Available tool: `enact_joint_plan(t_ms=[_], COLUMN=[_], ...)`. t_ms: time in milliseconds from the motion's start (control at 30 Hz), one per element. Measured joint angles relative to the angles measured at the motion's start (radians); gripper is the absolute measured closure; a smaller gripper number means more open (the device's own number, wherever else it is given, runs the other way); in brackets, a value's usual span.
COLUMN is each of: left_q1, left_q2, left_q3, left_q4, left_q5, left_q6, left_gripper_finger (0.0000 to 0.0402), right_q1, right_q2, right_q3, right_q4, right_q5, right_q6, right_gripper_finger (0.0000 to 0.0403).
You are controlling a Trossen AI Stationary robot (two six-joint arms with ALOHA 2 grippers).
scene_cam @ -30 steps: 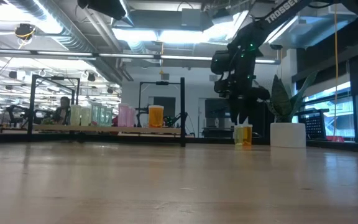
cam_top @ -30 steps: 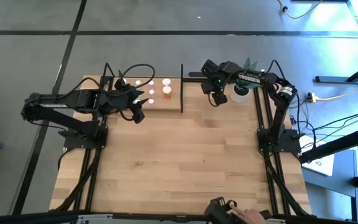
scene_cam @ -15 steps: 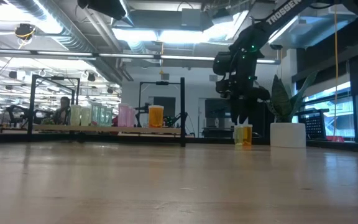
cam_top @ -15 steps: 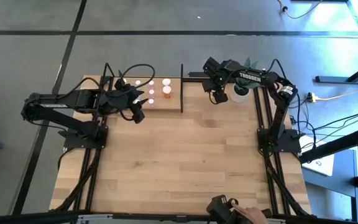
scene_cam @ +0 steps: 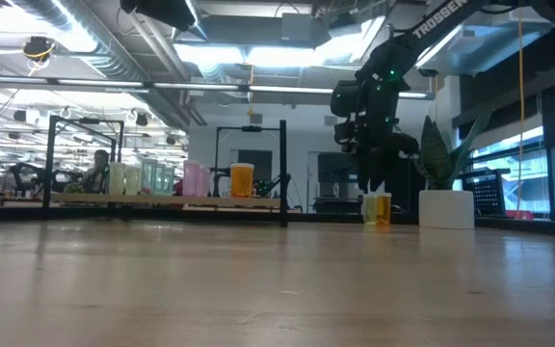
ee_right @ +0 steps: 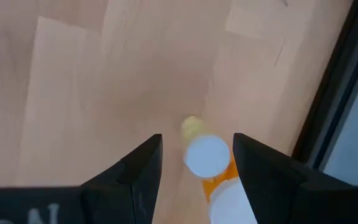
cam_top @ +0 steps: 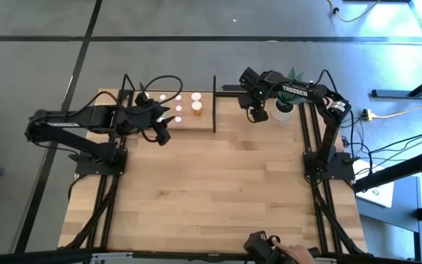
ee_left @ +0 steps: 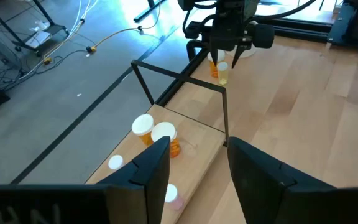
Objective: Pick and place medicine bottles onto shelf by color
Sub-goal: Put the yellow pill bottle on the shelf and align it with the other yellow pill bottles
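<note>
My right gripper (ee_right: 197,138) stands open at the table's far side, pointing down over a yellow-green medicine bottle (ee_right: 206,155) with a white cap. Its fingers are on either side of the bottle, just above the cap, and touch nothing. An orange bottle (scene_cam: 384,210) stands on the table right beside it. The shelf (cam_top: 200,123) at the far left carries green (scene_cam: 128,179), pink (scene_cam: 196,179) and orange (scene_cam: 242,179) bottles, standing upright. My left gripper (cam_top: 163,136) hangs open by the shelf's near edge with nothing between its fingers (ee_left: 151,168).
A white plant pot (cam_top: 283,110) stands just right of my right gripper. The shelf's black upright end bar (cam_top: 214,103) rises between the shelf and the two bottles. A person's hand (cam_top: 293,253) shows at the table's near edge.
</note>
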Motion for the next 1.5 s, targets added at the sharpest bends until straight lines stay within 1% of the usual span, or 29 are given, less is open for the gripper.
enact_joint_plan(t_ms=[267,367,567,1500], left_q1=[0.000,0.000,0.000,0.000], left_q2=[0.000,0.000,0.000,0.000], left_q3=[0.000,0.000,0.000,0.000], left_q4=[0.000,0.000,0.000,0.002], left_q5=[-0.001,-0.001,-0.001,-0.002], left_q6=[0.000,0.000,0.000,0.000], left_gripper_finger=[0.0248,0.0248,0.0248,0.0248], right_q1=[-0.002,-0.002,-0.002,-0.002], right_q2=[0.000,0.000,0.000,0.000], right_q3=[-0.001,-0.036,-0.080,-0.084], right_q4=[0.018,0.043,0.052,0.060], right_q5=[0.003,0.003,0.052,0.059], right_q6=[0.000,-0.001,-0.001,-0.003], right_gripper_finger=[0.0205,0.0205,0.0205,0.0205])
